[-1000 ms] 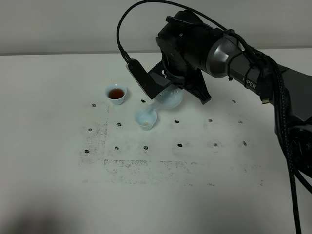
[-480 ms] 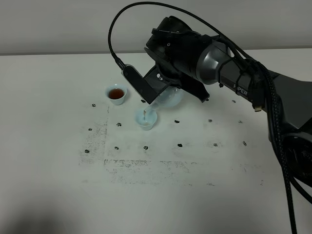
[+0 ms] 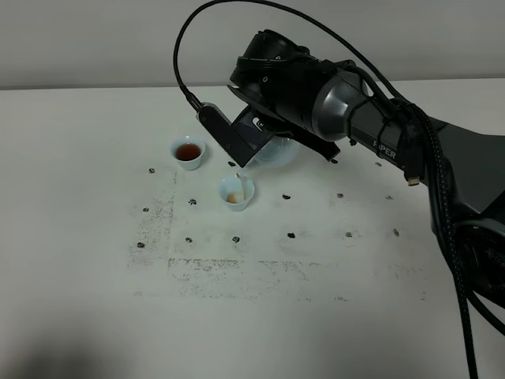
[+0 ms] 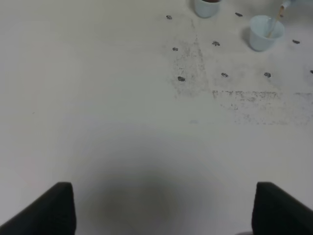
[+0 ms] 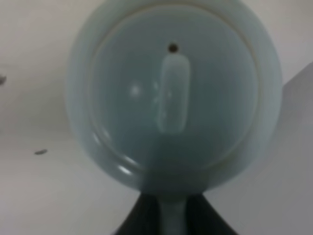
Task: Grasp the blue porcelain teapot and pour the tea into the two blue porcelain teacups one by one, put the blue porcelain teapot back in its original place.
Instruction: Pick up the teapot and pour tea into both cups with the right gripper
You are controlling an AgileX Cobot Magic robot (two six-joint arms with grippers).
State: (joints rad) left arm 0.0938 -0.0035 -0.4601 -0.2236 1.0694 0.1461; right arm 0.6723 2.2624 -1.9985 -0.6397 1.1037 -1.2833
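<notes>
My right gripper (image 3: 271,139) is shut on the handle of the blue porcelain teapot (image 3: 278,151) and holds it tilted above the table, spout toward the nearer teacup (image 3: 237,192). A thin stream of tea falls into that cup, which holds a little tea. The farther teacup (image 3: 188,151) holds dark tea. In the right wrist view the teapot lid (image 5: 173,93) fills the picture, with the handle between my right gripper's jaws (image 5: 171,220). My left gripper (image 4: 166,208) is open and empty, high over bare table; both teacups (image 4: 261,33) (image 4: 205,6) show far from it.
The white table (image 3: 95,260) carries dark position marks and a smudged grid around the cups. The right arm and its black cable (image 3: 410,158) reach over the back right of the table.
The right arm has risen slightly and tipped the teapot further. Tea now streams into the nearer teacup, which has some tea in it.
</notes>
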